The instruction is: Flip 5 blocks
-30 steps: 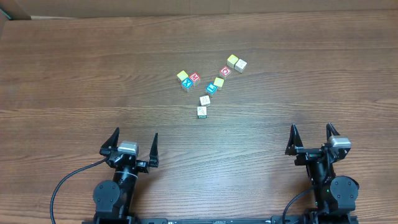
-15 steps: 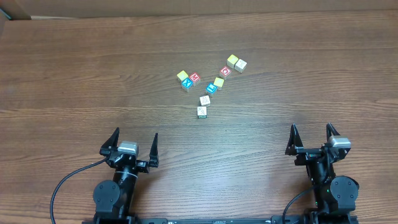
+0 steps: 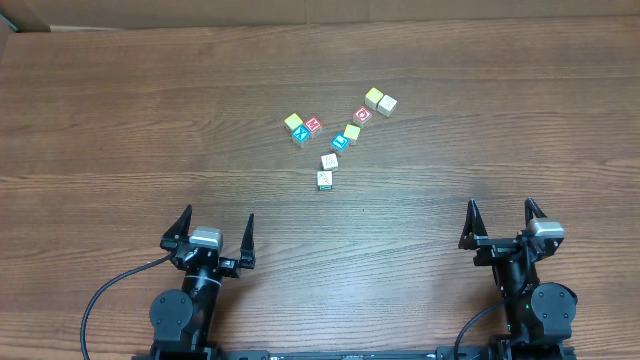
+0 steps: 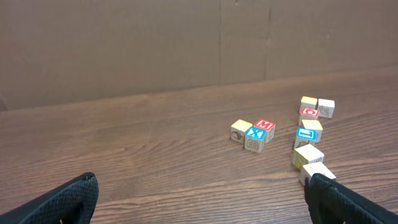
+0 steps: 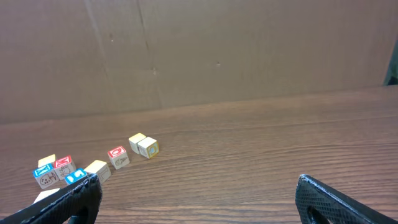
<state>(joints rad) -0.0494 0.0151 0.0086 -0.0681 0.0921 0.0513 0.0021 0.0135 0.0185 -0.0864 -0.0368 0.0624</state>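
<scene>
Bare wood of the table (image 3: 120, 130) lies between the blocks (image 3: 340, 135) and the left gripper (image 3: 218, 228) and right gripper (image 3: 500, 218), both spread wide at the near edge. The blocks stand as a loose cluster beyond mid-table, several touching, with narrow gaps between the groups. The nearest block (image 3: 324, 179) stands just apart from its neighbour. Open wood flanks the cluster on both sides. A cardboard wall (image 4: 124, 43) bounds the far edge.
</scene>
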